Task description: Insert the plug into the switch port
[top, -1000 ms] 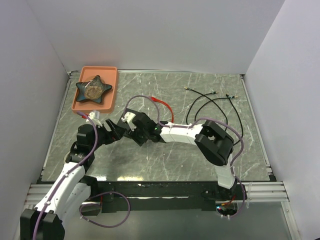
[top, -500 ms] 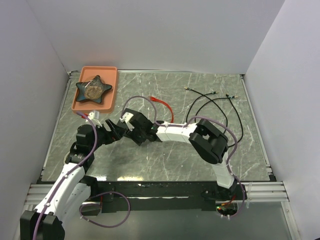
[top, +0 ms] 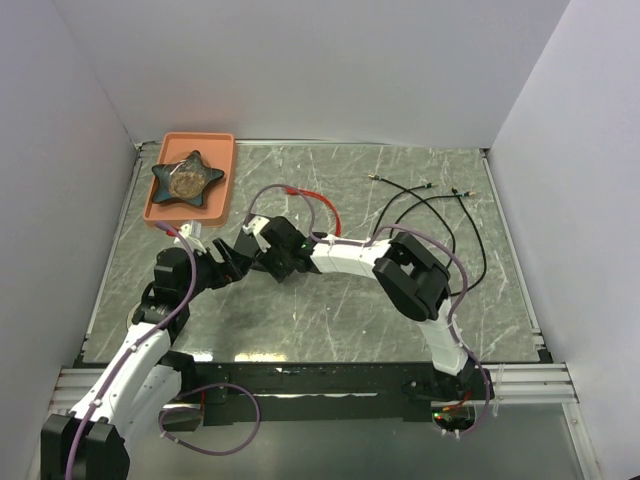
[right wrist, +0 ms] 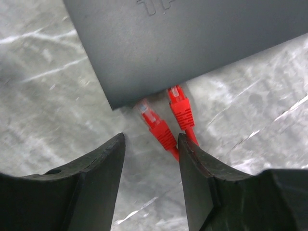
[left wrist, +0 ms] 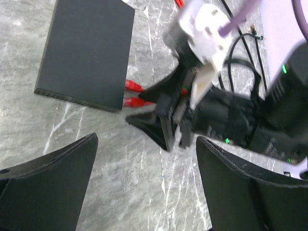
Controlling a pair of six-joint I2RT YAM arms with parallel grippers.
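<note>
The switch (left wrist: pixel 86 50) is a flat matte-black box lying on the marble table; the arms hide it in the top view. Two red plugs meet its long edge. One plug (right wrist: pixel 180 103) sits straight in a port. The other plug (right wrist: pixel 155 124) lies at a slant with its tip at the edge. My right gripper (right wrist: pixel 151 139) is open just behind them, and the slanted plug's cable runs by its right finger (right wrist: pixel 202 178). My left gripper (left wrist: pixel 147 144) is open wide over bare table, facing the right gripper (left wrist: pixel 161 120) and the plugs.
An orange tray (top: pixel 226 180) holding a dark star-shaped dish (top: pixel 186 177) sits at the far left. The red cable (top: pixel 312 198) loops behind the right arm. Thin black cables (top: pixel 430 205) lie at the far right. White walls enclose the table.
The right arm has shifted left at the elbow, bringing its gripper slightly lower, and the red cable loop has shifted up and left. The left arm has hardly moved.
</note>
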